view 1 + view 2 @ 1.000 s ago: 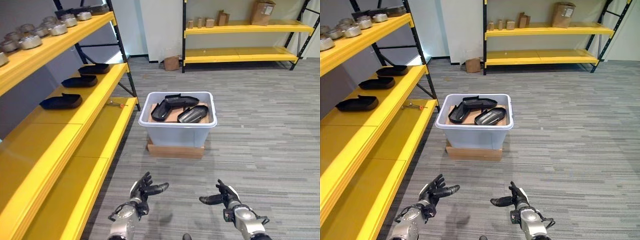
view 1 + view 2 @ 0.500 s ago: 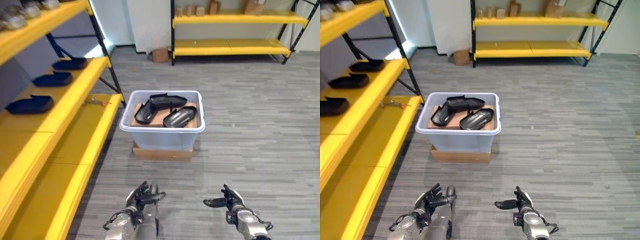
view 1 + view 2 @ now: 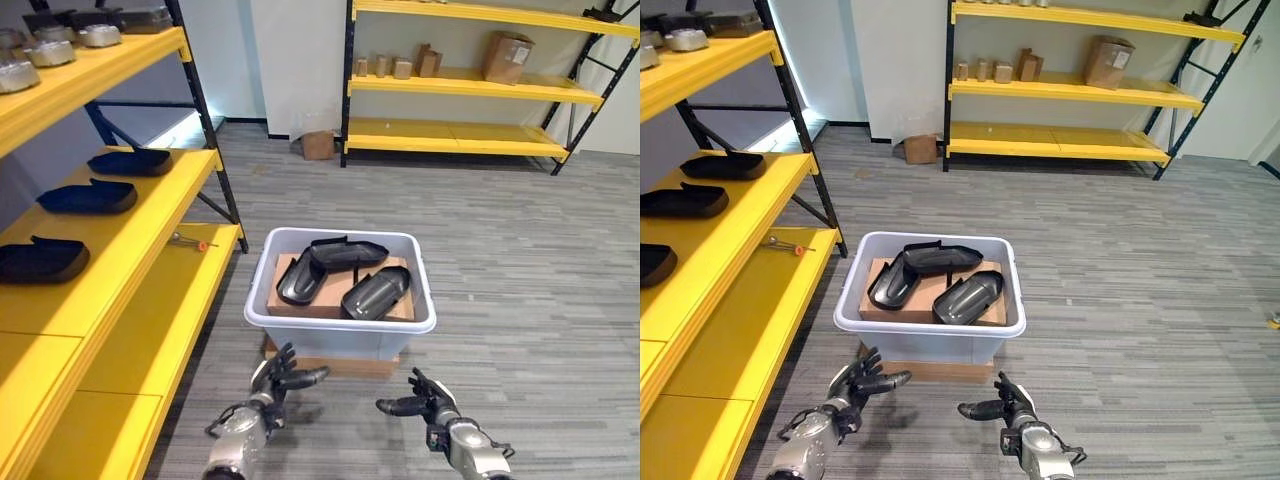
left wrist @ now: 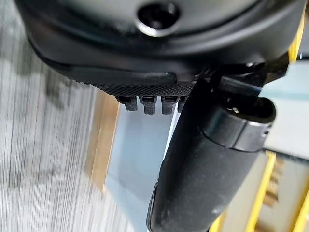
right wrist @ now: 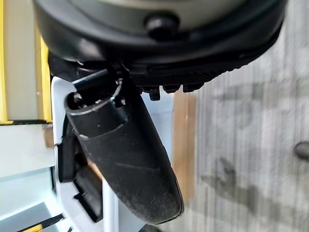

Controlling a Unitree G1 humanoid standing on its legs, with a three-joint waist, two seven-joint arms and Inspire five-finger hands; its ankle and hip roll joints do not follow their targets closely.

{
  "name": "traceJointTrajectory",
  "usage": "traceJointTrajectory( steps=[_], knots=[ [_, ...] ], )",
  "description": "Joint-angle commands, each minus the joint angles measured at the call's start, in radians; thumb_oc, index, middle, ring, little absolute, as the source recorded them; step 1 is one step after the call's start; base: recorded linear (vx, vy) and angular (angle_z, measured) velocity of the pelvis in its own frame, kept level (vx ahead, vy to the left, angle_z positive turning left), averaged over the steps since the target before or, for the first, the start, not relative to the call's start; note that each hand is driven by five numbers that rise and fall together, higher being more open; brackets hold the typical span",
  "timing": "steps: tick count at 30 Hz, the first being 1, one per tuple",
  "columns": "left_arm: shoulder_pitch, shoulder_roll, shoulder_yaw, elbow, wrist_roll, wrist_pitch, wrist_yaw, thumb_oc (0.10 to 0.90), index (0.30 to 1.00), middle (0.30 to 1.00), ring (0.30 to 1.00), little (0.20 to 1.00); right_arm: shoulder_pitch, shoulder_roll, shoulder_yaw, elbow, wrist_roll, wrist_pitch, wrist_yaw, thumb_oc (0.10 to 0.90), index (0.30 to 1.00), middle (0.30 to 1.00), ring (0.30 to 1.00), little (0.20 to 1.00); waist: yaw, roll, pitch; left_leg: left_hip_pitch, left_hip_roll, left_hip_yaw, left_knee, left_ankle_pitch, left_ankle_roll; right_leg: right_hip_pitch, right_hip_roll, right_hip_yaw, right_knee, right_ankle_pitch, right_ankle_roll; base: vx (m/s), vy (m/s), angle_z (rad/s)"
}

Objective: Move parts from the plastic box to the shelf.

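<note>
Plastic box (image 3: 340, 325) holding 3 black parts (image 3: 345, 252) sits on cardboard beside the yellow shelf (image 3: 130, 290); left robot hand (image 3: 278, 377) and right robot hand (image 3: 425, 402) hang spread, empty, before its near wall.

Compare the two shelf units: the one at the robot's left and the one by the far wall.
The left shelf holds black parts and metal pieces; the far shelf holds cardboard boxes. The left shelf runs close beside the plastic box; the far one stands well beyond it. Both have yellow boards on dark posts.
</note>
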Motion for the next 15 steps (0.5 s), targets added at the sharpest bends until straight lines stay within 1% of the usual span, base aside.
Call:
traceJointTrajectory(
  steps=[1, 2, 3, 4, 5, 6, 7, 8, 9, 10, 11, 12, 13, 14, 15],
  knots=[
    [-0.049, -0.025, 0.018, -0.065, 0.01, -0.062, -0.018, 0.9, 1.0, 1.0, 1.0, 1.0, -0.039, -0.081, -0.017, -0.067, 0.025, -0.063, -0.007, 0.9, 1.0, 1.0, 1.0, 1.0, -0.01, 0.046, 0.021, 0.02, 0.122, -0.05, 0.043, 0.023, -0.123, -0.034, 0.116, -0.044, 0.058, 0.282, -0.075, 0.06, 0.165, -0.12],
    [-0.053, -0.027, 0.018, -0.059, 0.012, -0.062, -0.015, 0.9, 1.0, 1.0, 1.0, 1.0, -0.043, -0.084, -0.012, -0.073, 0.024, -0.064, -0.006, 0.9, 1.0, 1.0, 1.0, 1.0, -0.023, 0.064, 0.049, 0.049, 0.133, -0.051, 0.038, 0.023, -0.121, -0.077, 0.139, -0.055, 0.155, 0.268, -0.08, 0.04, 0.138, -0.08],
    [-0.053, -0.026, 0.017, -0.06, 0.012, -0.062, -0.014, 0.9, 1.0, 1.0, 1.0, 1.0, -0.043, -0.082, -0.01, -0.077, 0.024, -0.064, -0.005, 0.9, 1.0, 1.0, 1.0, 1.0, -0.03, 0.072, 0.07, 0.069, 0.138, -0.054, 0.033, 0.023, -0.119, -0.107, 0.154, -0.066, 0.229, 0.257, -0.083, 0.03, 0.096, 0.03],
    [-0.054, -0.026, 0.017, -0.06, 0.012, -0.061, -0.014, 0.9, 1.0, 1.0, 1.0, 1.0, -0.043, -0.082, -0.01, -0.077, 0.024, -0.064, -0.005, 0.9, 1.0, 1.0, 1.0, 1.0, -0.03, 0.071, 0.071, 0.07, 0.136, -0.054, 0.033, 0.023, -0.119, -0.108, 0.153, -0.066, 0.232, 0.255, -0.083, 0.06, 0.105, 0.08],
    [-0.055, -0.027, 0.014, -0.055, 0.018, -0.065, -0.009, 0.9, 1.0, 1.0, 1.0, 1.0, -0.044, -0.081, -0.002, -0.077, 0.027, -0.066, -0.004, 0.9, 1.0, 1.0, 1.0, 1.0, -0.045, 0.086, 0.106, 0.107, 0.145, -0.058, 0.019, 0.026, -0.113, -0.173, 0.194, -0.08, 0.347, 0.232, -0.083, 0.09, 0.079, 0.19],
    [-0.052, -0.028, 0.017, -0.052, 0.019, -0.065, -0.008, 0.9, 1.0, 1.0, 1.0, 1.0, -0.042, -0.078, 0.001, -0.08, 0.026, -0.066, -0.002, 0.9, 1.0, 1.0, 1.0, 1.0, -0.046, 0.084, 0.11, 0.125, 0.143, -0.06, 0.008, 0.033, -0.113, -0.185, 0.187, -0.092, 0.332, 0.228, -0.091, 0.15, 0.077, 0.0],
    [-0.048, -0.028, 0.021, -0.054, 0.019, -0.066, -0.007, 0.9, 1.0, 1.0, 1.0, 1.0, -0.047, -0.079, 0.003, -0.075, 0.027, -0.065, -0.003, 0.9, 1.0, 1.0, 1.0, 1.0, -0.043, 0.083, 0.108, 0.14, 0.141, -0.058, -0.01, 0.039, -0.114, -0.19, 0.168, -0.111, 0.24, 0.216, -0.099, 0.15, 0.0, -0.13],
    [-0.045, -0.029, 0.021, -0.054, 0.015, -0.067, -0.005, 0.9, 1.0, 1.0, 1.0, 1.0, -0.049, -0.08, 0.009, -0.081, 0.029, -0.065, -0.004, 0.9, 1.0, 1.0, 1.0, 1.0, -0.043, 0.08, 0.108, 0.145, 0.142, -0.053, -0.011, 0.038, -0.117, -0.191, 0.16, -0.114, 0.192, 0.218, -0.099, 0.19, -0.057, -0.46],
    [-0.04, -0.032, 0.015, -0.052, 0.006, -0.07, -0.003, 0.9, 1.0, 1.0, 1.0, 1.0, -0.06, -0.087, 0.016, -0.085, 0.031, -0.064, -0.008, 0.9, 1.0, 1.0, 1.0, 1.0, -0.04, 0.074, 0.104, 0.147, 0.137, -0.05, -0.024, 0.03, -0.121, -0.208, 0.129, -0.124, 0.008, 0.225, -0.094, 0.18, -0.075, -0.42],
    [-0.035, -0.034, 0.014, -0.052, 0.004, -0.071, -0.003, 0.9, 1.0, 1.0, 1.0, 1.0, -0.065, -0.088, 0.018, -0.086, 0.031, -0.063, -0.012, 0.9, 1.0, 1.0, 1.0, 1.0, -0.044, 0.072, 0.102, 0.152, 0.133, -0.054, -0.029, 0.023, -0.122, -0.218, 0.117, -0.126, -0.111, 0.23, -0.094, 0.19, -0.083, -0.4],
    [-0.032, -0.035, 0.015, -0.054, 0.001, -0.071, -0.002, 0.9, 1.0, 1.0, 1.0, 1.0, -0.066, -0.088, 0.02, -0.086, 0.031, -0.063, -0.014, 0.9, 1.0, 1.0, 1.0, 1.0, -0.049, 0.07, 0.101, 0.154, 0.131, -0.058, -0.029, 0.015, -0.12, -0.22, 0.111, -0.121, -0.2, 0.234, -0.093, 0.14, -0.057, -0.21],
    [-0.03, -0.036, 0.017, -0.056, -0.001, -0.072, 0.001, 0.9, 1.0, 1.0, 1.0, 1.0, -0.071, -0.087, 0.019, -0.086, 0.031, -0.062, -0.015, 0.9, 1.0, 1.0, 1.0, 1.0, -0.054, 0.07, 0.101, 0.152, 0.13, -0.064, -0.029, 0.006, -0.115, -0.248, 0.102, -0.114, -0.282, 0.242, -0.094, 0.13, -0.055, -0.15],
    [-0.03, -0.036, 0.021, -0.063, -0.008, -0.071, 0.007, 0.9, 1.0, 1.0, 1.0, 1.0, -0.074, -0.084, 0.021, -0.089, 0.032, -0.061, -0.016, 0.9, 1.0, 1.0, 1.0, 1.0, -0.06, 0.074, 0.102, 0.153, 0.133, -0.066, -0.029, -0.003, -0.112, -0.267, 0.098, -0.118, -0.339, 0.253, -0.09, 0.11, -0.067, -0.01],
    [-0.031, -0.033, 0.022, -0.066, -0.013, -0.07, 0.014, 0.9, 1.0, 1.0, 1.0, 1.0, -0.079, -0.078, 0.021, -0.095, 0.033, -0.059, -0.016, 0.9, 1.0, 1.0, 1.0, 1.0, -0.066, 0.071, 0.103, 0.152, 0.13, -0.068, -0.029, -0.012, -0.108, -0.292, 0.094, -0.119, -0.38, 0.265, -0.085, 0.11, -0.08, 0.17],
    [-0.033, -0.034, 0.024, -0.067, -0.017, -0.072, 0.022, 0.9, 1.0, 1.0, 1.0, 1.0, -0.082, -0.075, 0.024, -0.099, 0.033, -0.056, -0.016, 0.9, 1.0, 1.0, 1.0, 1.0, -0.072, 0.07, 0.105, 0.156, 0.129, -0.072, -0.029, -0.017, -0.104, -0.301, 0.101, -0.12, -0.373, 0.273, -0.079, 0.12, -0.121, 0.3]
  ],
)
